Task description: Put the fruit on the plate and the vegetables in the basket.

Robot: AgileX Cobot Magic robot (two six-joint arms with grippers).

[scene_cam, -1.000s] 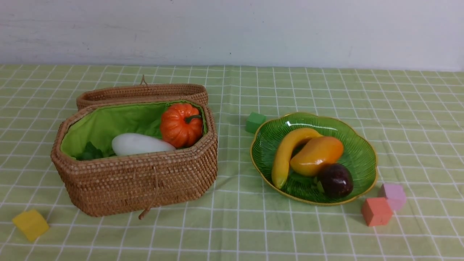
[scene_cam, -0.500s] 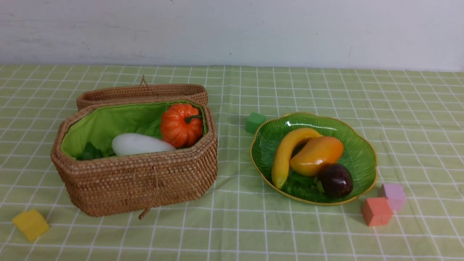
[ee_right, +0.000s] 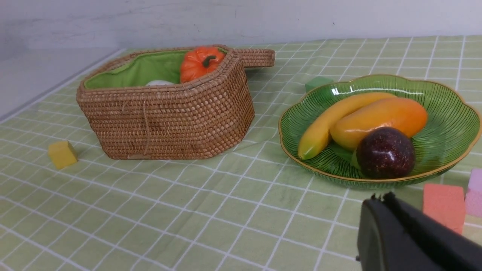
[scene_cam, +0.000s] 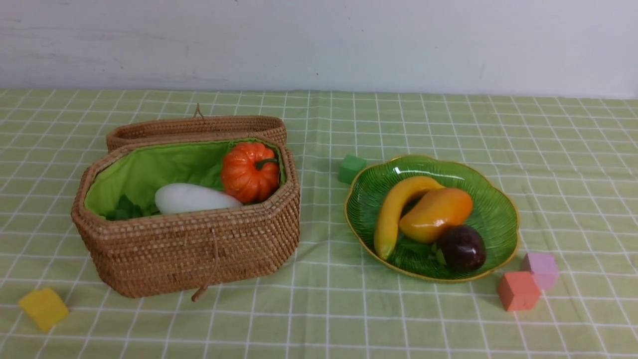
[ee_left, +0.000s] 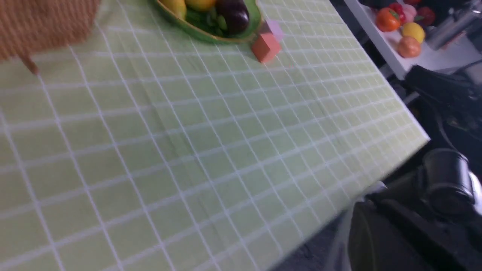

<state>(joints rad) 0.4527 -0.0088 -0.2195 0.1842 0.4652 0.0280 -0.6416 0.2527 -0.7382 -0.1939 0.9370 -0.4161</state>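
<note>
The woven basket [scene_cam: 184,249] stands open at the left, its lid lying behind it. Inside lie the orange pumpkin [scene_cam: 249,172] and the white radish [scene_cam: 194,198] with its green leaves [scene_cam: 124,209]. On the right, the green plate [scene_cam: 501,199] holds the banana [scene_cam: 394,214], the mango [scene_cam: 436,213] and the dark purple fruit [scene_cam: 461,248]. Neither gripper shows in the front view. My right gripper [ee_right: 380,197] is shut and empty, high over the cloth in front of the plate [ee_right: 452,124]. My left gripper [ee_left: 361,210] is a dark blur past the table's front edge, holding nothing.
Foam cubes lie on the checked cloth: green [scene_cam: 351,168] behind the plate, yellow [scene_cam: 43,308] at the front left, red [scene_cam: 517,290] and pink [scene_cam: 541,269] by the plate's right front. A side shelf [ee_left: 391,49] with toy food stands beyond the table's right edge.
</note>
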